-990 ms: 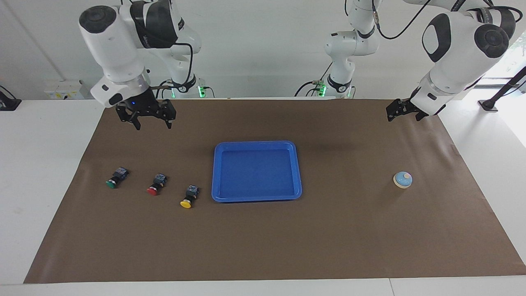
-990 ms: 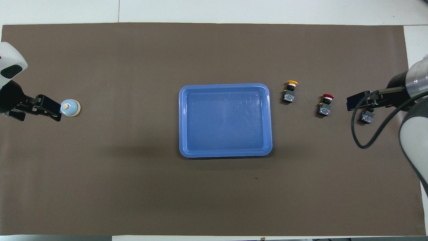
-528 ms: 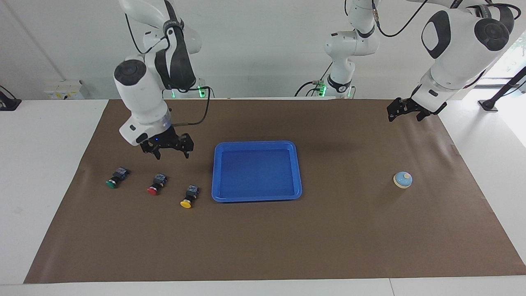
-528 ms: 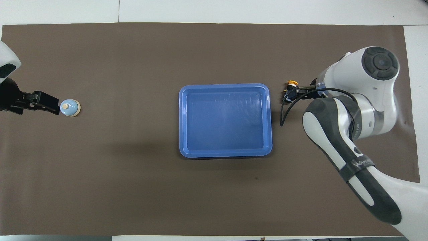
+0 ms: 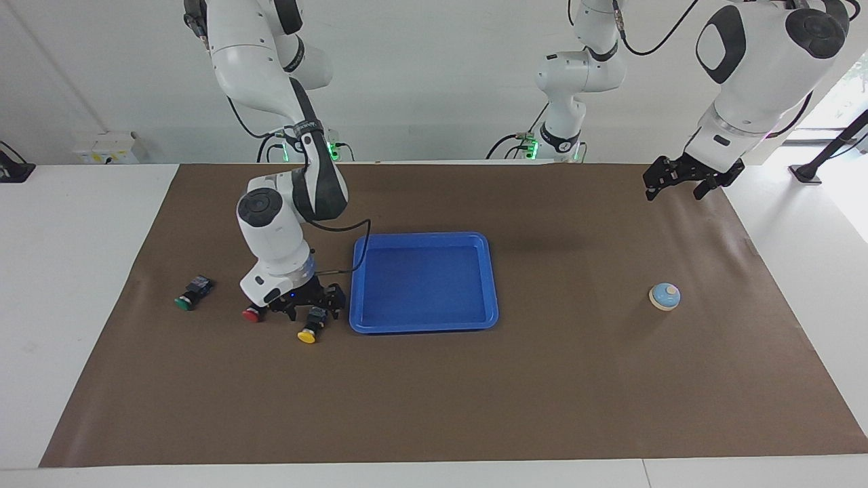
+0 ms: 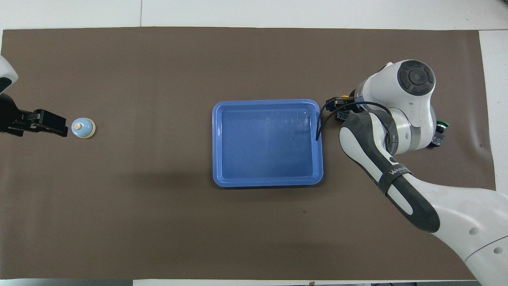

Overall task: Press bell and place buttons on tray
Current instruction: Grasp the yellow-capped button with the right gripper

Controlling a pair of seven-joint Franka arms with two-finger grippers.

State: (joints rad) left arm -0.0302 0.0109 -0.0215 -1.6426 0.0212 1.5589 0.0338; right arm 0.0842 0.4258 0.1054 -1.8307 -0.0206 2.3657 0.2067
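Although nothing has reached the tray (image 5: 424, 238) yet, the right tool (image 5: 310, 313) is down at the yellow button (image 5: 310, 328), left of centre in the facing view, its fingers apart and straddling the button's black body. No grip shows. The red button (image 5: 251, 314) lies just beside the tool toward the right arm's end of the worktop, and the green button (image 5: 189, 297) further along the same row. In the overhead view the arm hides most of this row.

These switches look small, light and rigid, lying on their sides with the round caps pointing away from the robots. The smooth cap would probably slip (it is domed), so the squarer black body seems the better hold, taken across its flat sides. A tool closing off-centre could roll the button or nudge the red one.

At the upper right of the facing view, the left tool (image 5: 685, 183) hangs in the air with fingers spread, holding nothing. The bell (image 5: 664, 296) stands alone on the brown mat at middle right, apparently unpressed.
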